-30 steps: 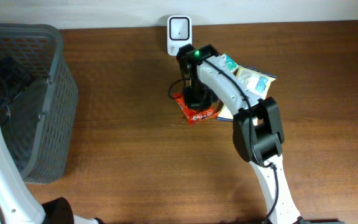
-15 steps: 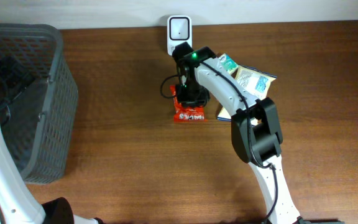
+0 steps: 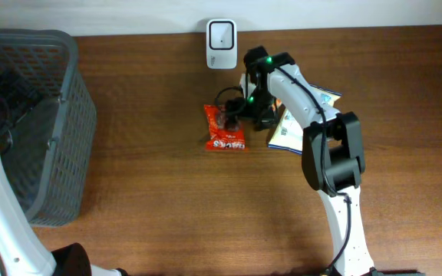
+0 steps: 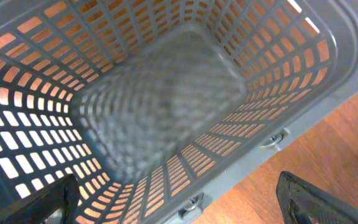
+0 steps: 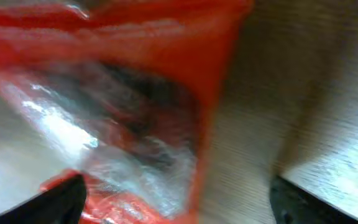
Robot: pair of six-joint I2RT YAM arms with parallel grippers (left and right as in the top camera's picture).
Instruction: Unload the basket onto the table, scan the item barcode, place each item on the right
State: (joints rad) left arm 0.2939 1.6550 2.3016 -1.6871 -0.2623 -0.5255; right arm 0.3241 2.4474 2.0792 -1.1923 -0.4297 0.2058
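The item, a red snack packet (image 3: 225,129), lies flat on the wooden table below the white barcode scanner (image 3: 221,34). My right gripper (image 3: 242,109) hovers at the packet's upper right edge, open, holding nothing. In the right wrist view the packet (image 5: 123,106) fills the left half, blurred, with my right gripper (image 5: 179,202) spread wide above it and one dark fingertip (image 5: 64,199) over its edge. My left gripper (image 4: 179,205) hangs open over the grey basket (image 4: 328,68), empty.
The grey mesh basket (image 3: 48,115) stands at the table's left end. A few flat packets (image 3: 309,107) lie in a pile under the right arm. The scanner stands at the table's back edge.
My right gripper has opened and let go of the red packet, then drawn back to the right. The packet ended up flat on the table, further left than before. The left arm has not moved.
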